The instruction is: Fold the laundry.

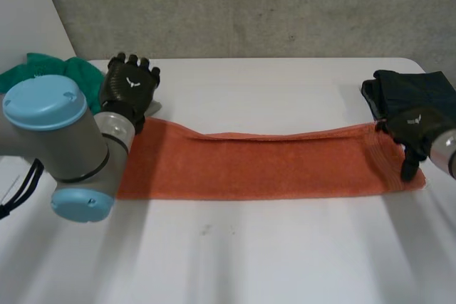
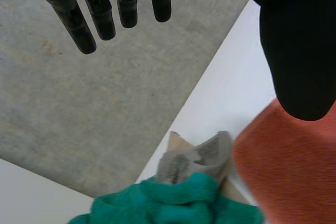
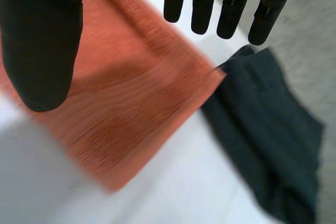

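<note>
The left hand (image 1: 128, 85) is released, fingers (image 2: 100, 14) straight and spread and the thumb set apart, with nothing in it. It is held up, fingers pointing away toward the wall, at the far corner of the orange towel's (image 1: 263, 165) left end. From its wrist view the thumb hangs just over that end of the towel, and I can't tell whether it touches. The left arm (image 1: 57, 147) comes in bent over the near-left part of the counter (image 1: 249, 247).

The right hand (image 1: 413, 127) is slack too, fingers (image 3: 202, 3) straight with gaps between them and the thumb well off to one side, gripping nothing. It hovers palm-down over the towel's right end, thumb toward the near corner. Whether it rests on the cloth I can't tell.

The towel lies as a long, narrow strip across the middle of the counter, reaching from one hand to the other.

A green cloth (image 1: 60, 70) is bunched at the far left corner, with a small grey cloth (image 2: 194, 161) just beside it, near the towel's left end. A dark cloth (image 1: 417, 90) lies at the far right, touching the towel's corner.
</note>
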`<control>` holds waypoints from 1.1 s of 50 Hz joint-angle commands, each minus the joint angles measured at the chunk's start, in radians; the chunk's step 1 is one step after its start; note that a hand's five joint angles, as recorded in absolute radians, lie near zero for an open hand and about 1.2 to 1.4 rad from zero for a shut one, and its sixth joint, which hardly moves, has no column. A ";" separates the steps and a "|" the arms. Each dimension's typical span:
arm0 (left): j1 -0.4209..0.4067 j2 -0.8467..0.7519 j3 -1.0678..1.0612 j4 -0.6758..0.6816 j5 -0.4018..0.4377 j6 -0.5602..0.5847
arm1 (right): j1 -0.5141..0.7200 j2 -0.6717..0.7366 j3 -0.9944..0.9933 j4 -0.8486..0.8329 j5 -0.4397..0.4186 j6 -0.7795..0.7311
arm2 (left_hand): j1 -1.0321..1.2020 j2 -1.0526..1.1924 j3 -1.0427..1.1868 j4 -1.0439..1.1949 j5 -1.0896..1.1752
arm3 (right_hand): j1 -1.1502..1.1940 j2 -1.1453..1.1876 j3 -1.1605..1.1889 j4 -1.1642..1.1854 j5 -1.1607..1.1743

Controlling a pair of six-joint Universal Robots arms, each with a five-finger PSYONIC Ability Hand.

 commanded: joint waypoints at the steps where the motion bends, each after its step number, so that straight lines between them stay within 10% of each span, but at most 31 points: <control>1: 0.005 -0.006 -0.037 0.003 0.031 -0.040 | -0.078 0.003 0.138 -0.100 -0.098 -0.011 | -0.013 -0.029 -0.036 -0.025 -0.044 | 0.082 0.083 0.077 0.077 0.068; 8: 0.008 -0.014 -0.044 0.003 0.031 -0.042 | -0.104 0.041 0.177 -0.248 -0.112 -0.030 | -0.013 -0.029 -0.036 -0.025 -0.044 | 0.169 0.171 0.165 0.165 0.155; 13: 0.004 -0.015 -0.051 0.003 0.029 -0.043 | -0.114 0.092 0.150 -0.272 -0.083 -0.055 | -0.010 -0.026 -0.033 -0.022 -0.041 | 1.078 1.080 1.074 1.074 1.064; 33: 0.040 0.166 -0.192 0.003 0.032 -0.051 | -0.337 0.022 0.073 -0.298 0.087 -0.406 | -0.013 -0.029 -0.036 -0.025 -0.044 | 1.079 1.080 1.074 1.074 1.065; 47: 0.050 0.253 -0.271 0.003 0.032 -0.100 | 0.350 -0.060 0.065 -0.472 -0.043 -0.386 | -0.013 -0.029 -0.036 -0.025 -0.044 | 1.079 1.080 1.074 1.074 1.065; 55: 0.048 0.259 -0.310 0.004 0.032 -0.114 | 0.691 0.140 0.034 -0.507 -0.124 -0.396 | -0.013 -0.029 -0.036 -0.025 -0.044 | 1.079 1.080 1.074 1.074 1.065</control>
